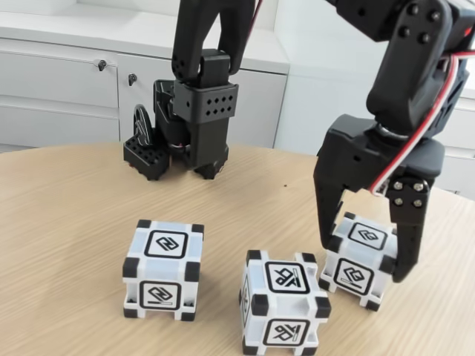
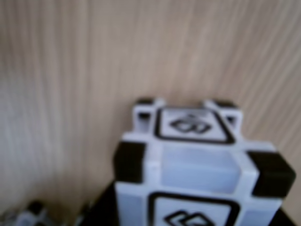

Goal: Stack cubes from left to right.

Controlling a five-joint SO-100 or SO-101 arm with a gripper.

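Three white cubes with black corners and square glyphs stand on the wooden table in the fixed view: a left cube (image 1: 163, 268), a middle cube (image 1: 284, 304) and a right cube (image 1: 367, 236). My gripper (image 1: 367, 263) comes down from above and straddles the right cube, one finger against each side, shut on it. The cube's underside sits at table level. In the wrist view the same cube (image 2: 193, 160) sits close between the jaws, blurred, with a corner of another cube (image 2: 30, 211) at the bottom left.
A black arm base (image 1: 197, 111) stands at the back of the table, behind the left cube. White cabinets (image 1: 67, 81) with keyed drawers run along the far side. Bare wood (image 1: 67, 222) lies to the left of the cubes.
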